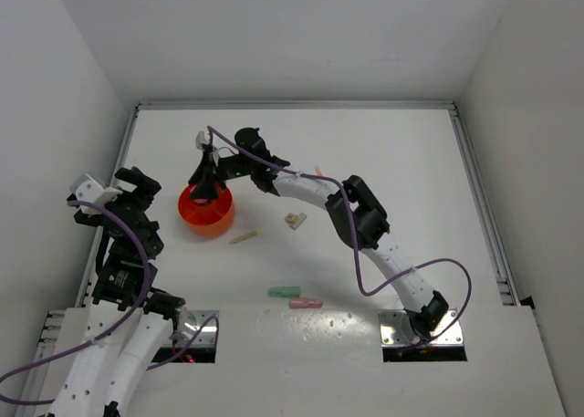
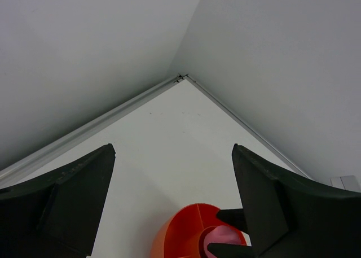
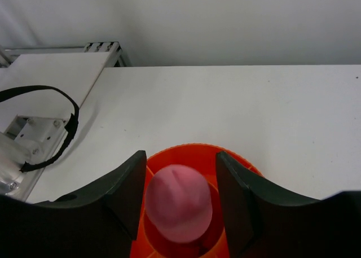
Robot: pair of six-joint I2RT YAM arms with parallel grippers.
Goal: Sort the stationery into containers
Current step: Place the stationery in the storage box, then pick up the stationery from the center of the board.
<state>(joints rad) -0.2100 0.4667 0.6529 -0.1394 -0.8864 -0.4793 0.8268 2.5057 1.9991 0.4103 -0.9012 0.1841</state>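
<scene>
The round orange tub (image 1: 206, 218) with dividers stands at the left middle of the table. My right gripper (image 1: 207, 182) points nearly level over it. Its jaws are open on either side of the pink-capped tube (image 3: 179, 201), which stands in the tub's centre well (image 3: 169, 159). My right gripper (image 3: 180, 156) shows a small gap at one finger. The left wrist view shows the tub (image 2: 180, 227) and pink cap (image 2: 223, 235). My left gripper (image 1: 123, 193) (image 2: 172, 201) is open and empty, left of the tub. A pale yellow stick (image 1: 245, 237), beige blocks (image 1: 294, 220), a green bar (image 1: 284, 291) and a pink bar (image 1: 306, 302) lie on the table.
A thin pink stick (image 1: 318, 171) lies beside the right arm's forearm. White walls close in the table on three sides, with a metal rail (image 1: 479, 198) along the right edge. A purple cable (image 1: 365, 280) hangs along the right arm.
</scene>
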